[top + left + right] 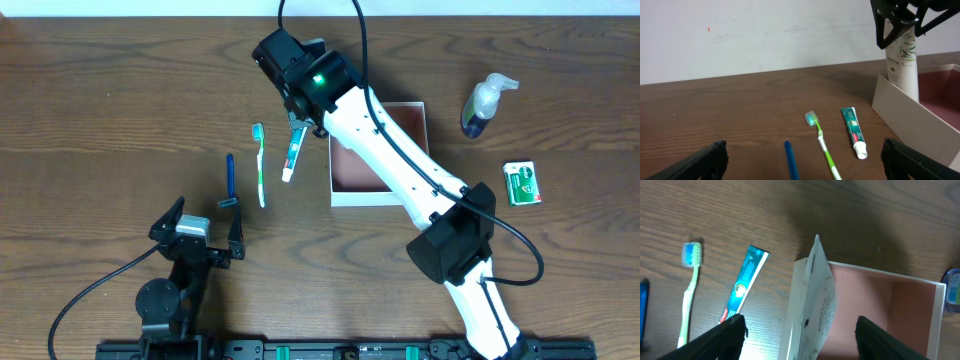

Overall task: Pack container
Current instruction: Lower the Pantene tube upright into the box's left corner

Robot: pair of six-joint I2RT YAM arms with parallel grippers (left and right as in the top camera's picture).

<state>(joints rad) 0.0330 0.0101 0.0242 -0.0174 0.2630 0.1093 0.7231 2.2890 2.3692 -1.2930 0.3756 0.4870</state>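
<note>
White-walled container (pixel 380 190) pink inside, right fingers (pixel 900 22) closing on Pantene tube (pixel 903 65) at its corner, not yet gripping, left fingers (pixel 715 160) released.

A green toothbrush (pixel 260 165) lay centre-table, a blue razor (pixel 230 181) at its nine o'clock, a toothpaste tube (pixel 292 155) at three.

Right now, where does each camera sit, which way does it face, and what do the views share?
Overhead: above the table, facing straight down on both arms, the container, toothbrush and toothpaste.
Left wrist: low over the table, facing level toward the wall; its own dark fingers show at the bottom corners.
Right wrist: above the container's corner, facing down; the right gripper is closing on a white tube at the container's wall.
Shared: toothbrush, toothpaste and container appear in all three; the left wrist also sees the white tube.
</note>
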